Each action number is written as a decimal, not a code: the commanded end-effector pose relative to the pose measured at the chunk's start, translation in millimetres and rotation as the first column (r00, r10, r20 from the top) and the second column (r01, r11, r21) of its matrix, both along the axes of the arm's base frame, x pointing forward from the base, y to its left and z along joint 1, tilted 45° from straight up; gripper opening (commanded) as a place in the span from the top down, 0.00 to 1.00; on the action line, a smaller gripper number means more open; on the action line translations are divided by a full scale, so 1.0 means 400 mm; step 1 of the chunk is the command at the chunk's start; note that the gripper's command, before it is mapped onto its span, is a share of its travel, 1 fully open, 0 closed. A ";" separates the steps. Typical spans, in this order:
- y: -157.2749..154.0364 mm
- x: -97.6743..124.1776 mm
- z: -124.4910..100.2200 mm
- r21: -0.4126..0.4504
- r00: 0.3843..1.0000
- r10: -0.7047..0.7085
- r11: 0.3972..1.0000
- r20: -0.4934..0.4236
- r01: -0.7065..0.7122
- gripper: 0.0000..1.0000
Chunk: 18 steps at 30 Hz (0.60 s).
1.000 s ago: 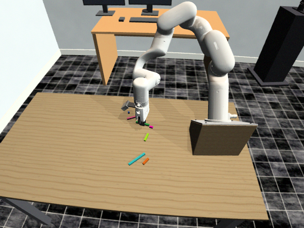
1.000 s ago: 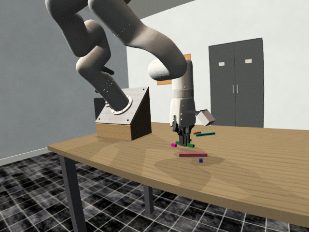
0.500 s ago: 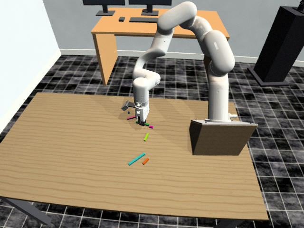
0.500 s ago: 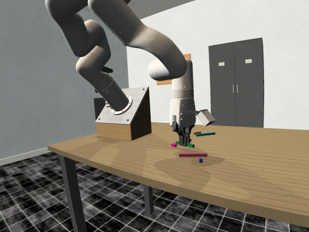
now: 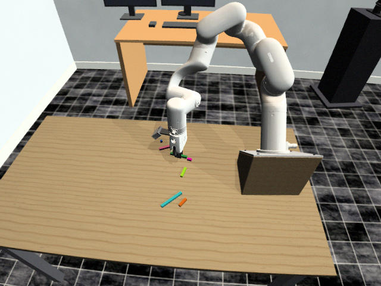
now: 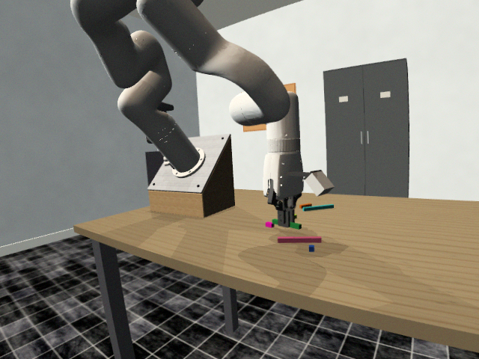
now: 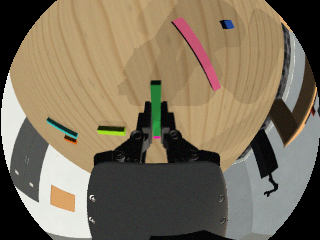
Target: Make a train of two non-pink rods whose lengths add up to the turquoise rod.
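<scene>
- Two fingers (image 5: 174, 152) (image 6: 281, 218), which I have clamped on the green rod (image 5: 184, 156) (image 6: 296, 225) (image 7: 156, 102);
- magenta rod (image 5: 189, 159) (image 6: 269, 224) (image 7: 157, 137) just beside the green rod's end;
- turquoise rod (image 5: 171, 199) (image 6: 318, 207) (image 7: 62, 128) well apart from it

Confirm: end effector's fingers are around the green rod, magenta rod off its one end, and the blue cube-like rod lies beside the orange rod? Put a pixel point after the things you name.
Blue placement is wrong: the small blue cube-like rod (image 5: 161, 140) (image 6: 311, 248) (image 7: 228, 24) lies beside the long pink rod (image 5: 164, 148) (image 6: 299, 239) (image 7: 200, 52); exterior view shows it. The rest stands.
</scene>
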State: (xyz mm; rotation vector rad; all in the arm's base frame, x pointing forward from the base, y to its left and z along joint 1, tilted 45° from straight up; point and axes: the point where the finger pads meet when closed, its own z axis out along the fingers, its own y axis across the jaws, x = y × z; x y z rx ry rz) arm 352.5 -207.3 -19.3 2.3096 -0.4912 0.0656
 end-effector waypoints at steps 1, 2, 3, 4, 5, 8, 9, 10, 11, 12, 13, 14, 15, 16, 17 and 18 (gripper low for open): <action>-0.004 0.002 -0.003 0.000 1.000 0.001 1.000 0.002 -0.001 0.96; -0.005 0.002 -0.005 0.000 1.000 0.001 1.000 0.002 -0.001 0.96; -0.007 0.002 -0.007 0.000 1.000 0.001 1.000 0.002 -0.001 0.96; -0.009 0.001 -0.008 0.000 1.000 0.001 1.000 0.002 -0.001 0.96; -0.010 0.001 -0.010 0.000 1.000 0.001 1.000 0.002 -0.001 0.96; -0.015 0.001 -0.015 0.000 1.000 0.001 1.000 0.002 -0.001 0.96; -0.016 0.000 -0.016 0.000 1.000 0.001 1.000 0.002 -0.001 0.96; -0.017 0.000 -0.016 0.000 1.000 0.001 1.000 0.002 -0.001 0.96; -0.017 0.000 -0.017 0.000 1.000 0.001 1.000 0.002 -0.001 0.96; -0.018 0.000 -0.018 0.000 1.000 0.001 1.000 0.002 -0.001 0.96; -0.018 0.000 -0.018 0.000 1.000 0.001 1.000 0.002 -0.001 0.96; -0.018 0.000 -0.018 0.000 1.000 0.001 1.000 0.002 -0.001 0.96; -0.018 0.000 -0.018 0.000 1.000 0.001 1.000 0.002 -0.001 0.96; -0.018 0.000 -0.018 0.000 1.000 0.001 1.000 0.002 -0.001 0.96; -0.018 0.000 -0.018 0.000 1.000 0.001 1.000 0.002 -0.001 0.96; -0.018 0.000 -0.018 0.000 1.000 0.001 1.000 0.002 -0.001 0.96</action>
